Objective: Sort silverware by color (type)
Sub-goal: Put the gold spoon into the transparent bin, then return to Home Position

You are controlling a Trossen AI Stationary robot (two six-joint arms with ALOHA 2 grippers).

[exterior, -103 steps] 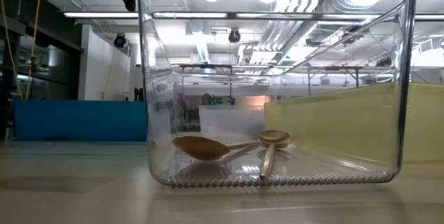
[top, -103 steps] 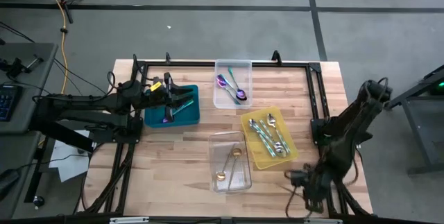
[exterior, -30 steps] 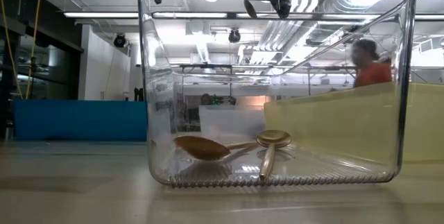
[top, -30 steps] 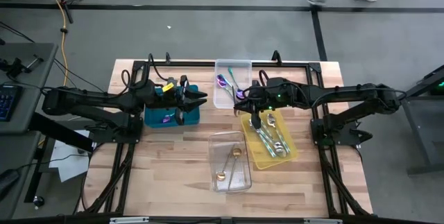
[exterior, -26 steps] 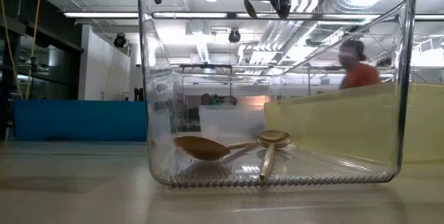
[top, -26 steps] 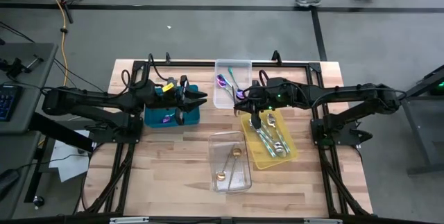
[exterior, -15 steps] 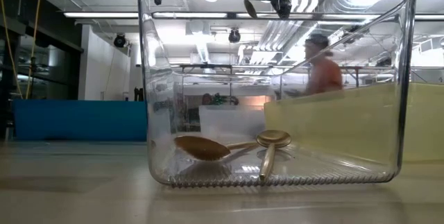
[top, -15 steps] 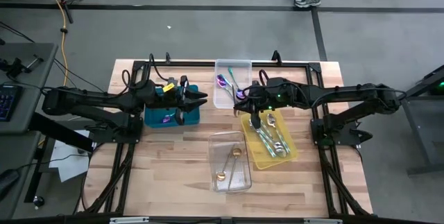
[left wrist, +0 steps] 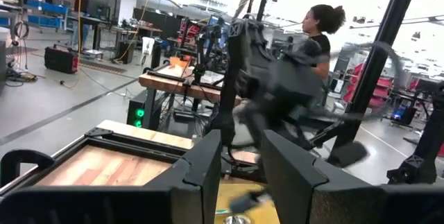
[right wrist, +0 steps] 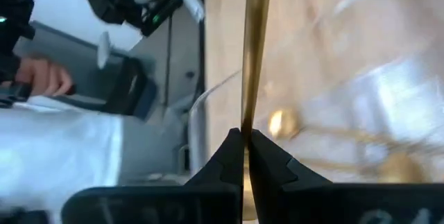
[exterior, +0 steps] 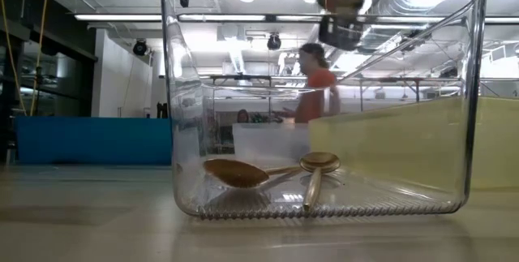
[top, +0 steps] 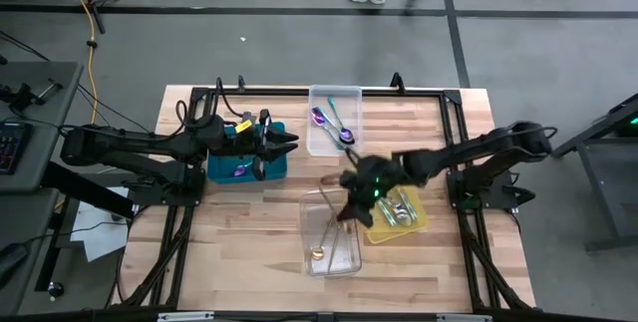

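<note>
Two dark fingers of the right gripper press together on the handle of a gold utensil, which runs straight out from the fingertips in the right wrist view. That gripper hangs over the clear tray at the table's near middle, where gold spoons lie on the bottom. Only the right wrist view shows the pinch; from above the gripper is a blur and the held piece cannot be made out.

Left gripper fingers stand partly apart with nothing between them, held over the teal tray, which holds a purple piece.

From the table-level view, two gold spoons rest crossed on the clear tray's floor, with the yellow tray just behind and a person in an orange top in the room beyond. The overhead view alone shows silver pieces in the yellow tray and purple-blue and teal-handled pieces in the far clear tray.
</note>
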